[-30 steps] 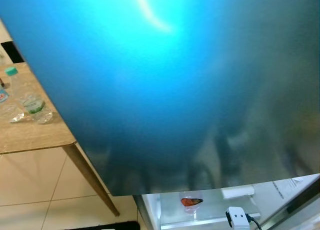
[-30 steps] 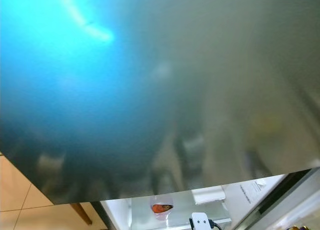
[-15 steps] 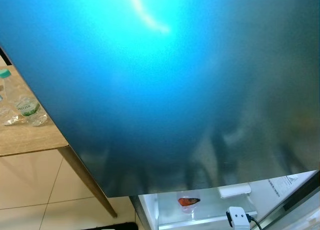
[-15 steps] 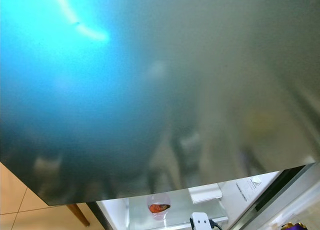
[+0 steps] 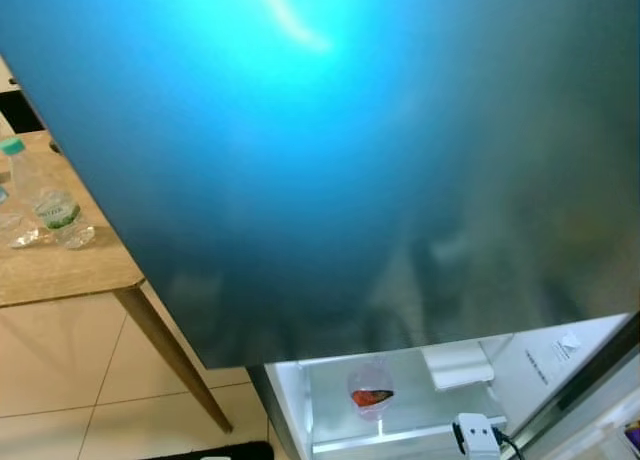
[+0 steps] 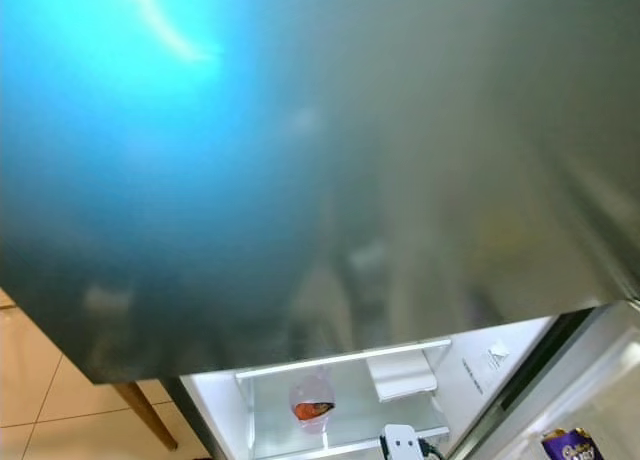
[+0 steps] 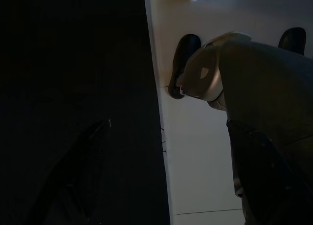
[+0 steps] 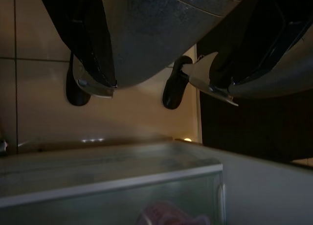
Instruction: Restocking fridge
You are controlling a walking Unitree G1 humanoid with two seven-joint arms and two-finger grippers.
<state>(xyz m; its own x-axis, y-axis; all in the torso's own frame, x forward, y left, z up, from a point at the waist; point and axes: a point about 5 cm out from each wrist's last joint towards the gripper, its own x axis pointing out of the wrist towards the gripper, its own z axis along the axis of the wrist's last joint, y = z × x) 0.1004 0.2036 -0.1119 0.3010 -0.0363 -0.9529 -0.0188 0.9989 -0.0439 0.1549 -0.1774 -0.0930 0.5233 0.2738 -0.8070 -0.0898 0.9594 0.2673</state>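
Note:
A large glossy blue-grey fridge door [image 5: 350,160] hangs close before me. Below its lower edge the lit fridge compartment [image 6: 270,420] stands open. On its glass shelf sits a clear bag with something red-orange [image 5: 371,395] beside a white box [image 5: 455,365]. A purple chocolate packet [image 6: 566,445] shows in the door shelf at lower right. My right gripper [image 8: 156,88] hangs open and empty, above the floor and a glass fridge shelf [image 8: 112,183]. My left gripper [image 7: 181,132] hangs idle in the dark beside my leg, fingers apart.
A wooden table [image 5: 60,270] stands at the left with a green-capped water bottle [image 5: 45,200] and other clear bottles on it. Pale floor tiles [image 5: 70,370] lie under it. A small white device with a cable [image 5: 477,435] sits low in front.
The fridge door has swung, but the camera barely moved. The door's lower edge now sits higher, more of the lit compartment shows, and the purple packet has come into view.

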